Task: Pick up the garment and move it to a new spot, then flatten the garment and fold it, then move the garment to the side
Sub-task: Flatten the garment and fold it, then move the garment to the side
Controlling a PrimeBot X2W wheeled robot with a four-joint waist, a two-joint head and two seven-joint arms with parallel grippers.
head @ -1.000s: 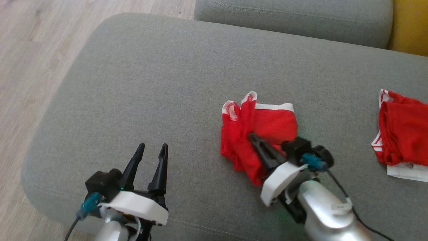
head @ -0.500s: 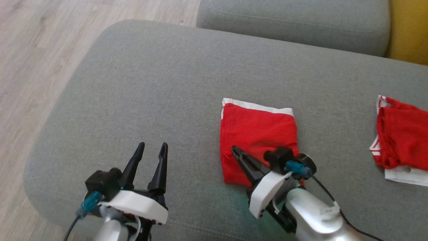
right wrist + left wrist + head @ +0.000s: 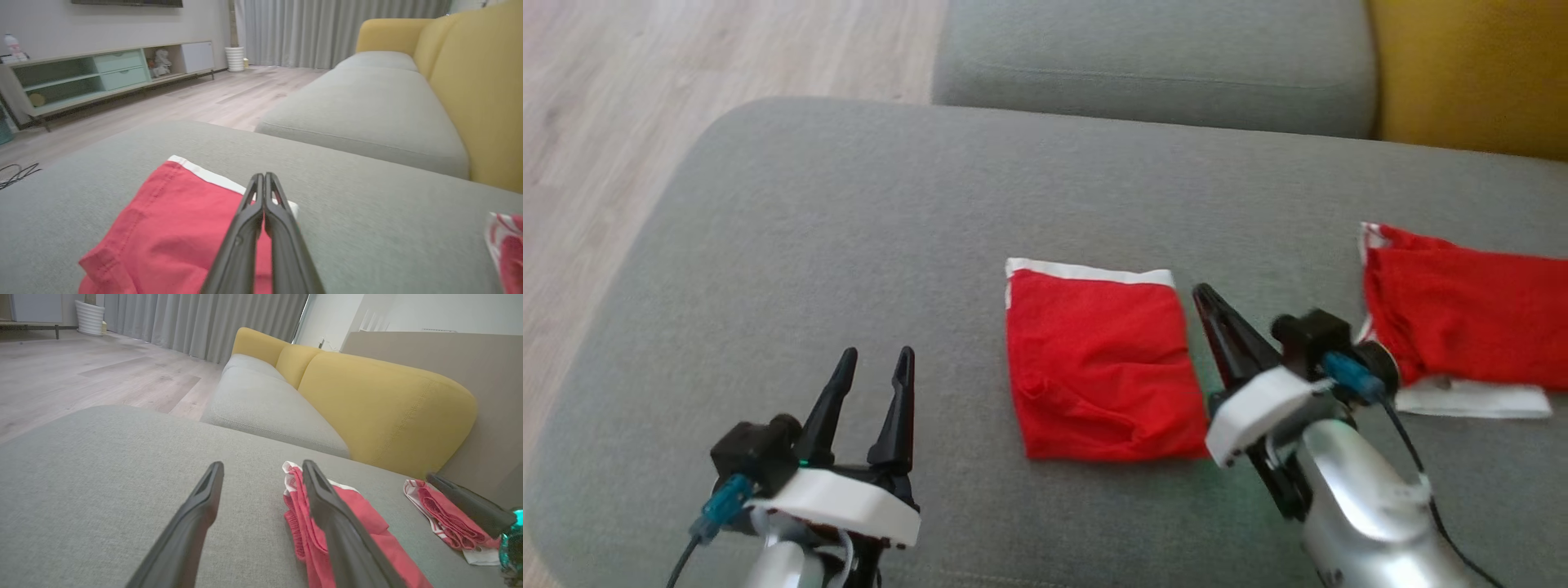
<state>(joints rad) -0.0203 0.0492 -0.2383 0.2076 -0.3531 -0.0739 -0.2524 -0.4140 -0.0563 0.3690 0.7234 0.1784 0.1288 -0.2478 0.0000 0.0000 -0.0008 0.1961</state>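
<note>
R fingers [image 3: 1215, 318] now off folded garment [image 3: 1103, 367], pressed together, empty; L fingers [image 3: 902, 371] wide apart; 2nd red garment [image 3: 1462, 318] far right.

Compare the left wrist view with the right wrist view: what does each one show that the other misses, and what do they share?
Left wrist adds: the open left gripper, spread above the cushion.
Right wrist adds: most of the cabinet, a bottle on it, and cables.
Both: the folded garment, a second garment, the shut right gripper, the cushion, the yellow backrest, the curtain and a white pot.
</note>
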